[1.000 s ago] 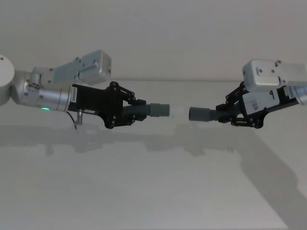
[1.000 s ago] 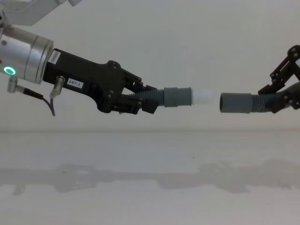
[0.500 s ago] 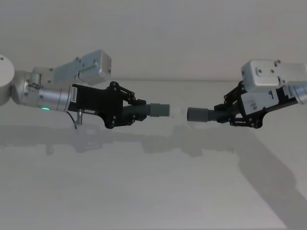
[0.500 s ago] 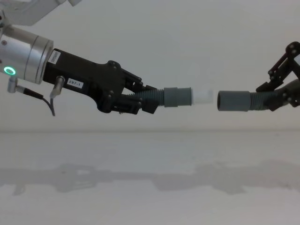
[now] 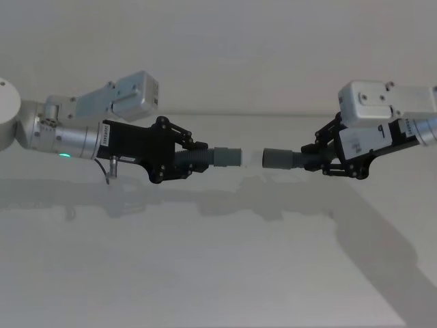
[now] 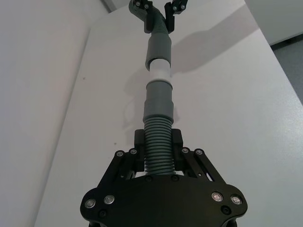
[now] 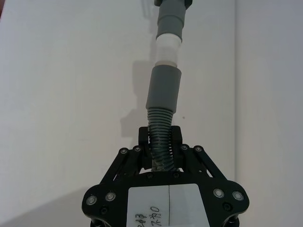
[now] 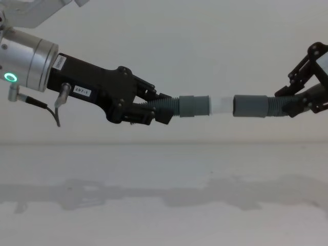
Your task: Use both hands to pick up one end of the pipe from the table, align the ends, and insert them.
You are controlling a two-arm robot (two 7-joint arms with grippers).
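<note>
You have open air above the table [image 8: 164,205] under both held pipe pieces; only the white plug tip [image 8: 221,105] spans the gap between collars.

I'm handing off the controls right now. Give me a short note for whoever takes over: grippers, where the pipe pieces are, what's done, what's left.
Left gripper: shut on the plug hose piece, held level above the table.
Right gripper: shut on the socket hose piece, facing the left one at about the same height.
Ends: the white plug tip sits at the mouth of the open socket collar; most of the white is exposed, so it is barely in, if at all.
Done: both pieces lifted, ends lined up.
Left: push the two together until the white tip is seated in the socket.
</note>
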